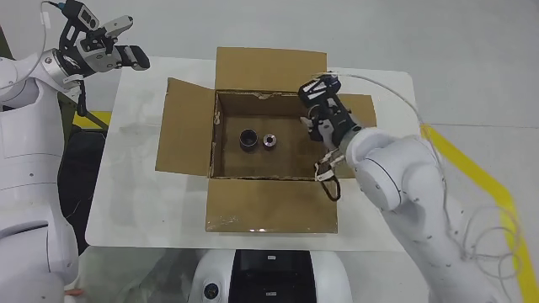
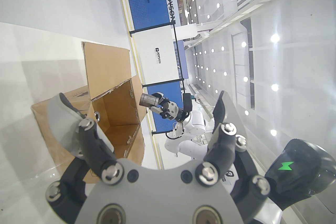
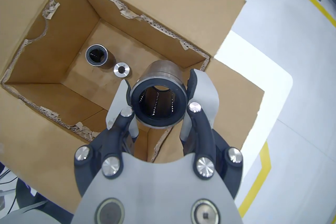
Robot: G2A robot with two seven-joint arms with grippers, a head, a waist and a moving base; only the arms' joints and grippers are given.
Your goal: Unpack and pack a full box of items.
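Hanging above the open brown cardboard box (image 3: 78, 12), the grey steel hollow cylinder (image 3: 160, 101) is clamped by its round side in the right end effector (image 3: 158, 79). It seems heavy, stiff and slippery, so a firm grip at mid-length is best. The left end effector (image 1: 126, 40) hovers with fingers apart over the corner of the white surface (image 1: 126, 194).

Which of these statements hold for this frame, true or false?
1. The right tool grips a bearing above the box. True.
2. The box's flaps are folded open. True.
3. Nothing lies inside the box. False: a sleeve and a disc sit on its floor.
4. The left tool holds a part. False: it is open, holding nothing, off to the side of the box.
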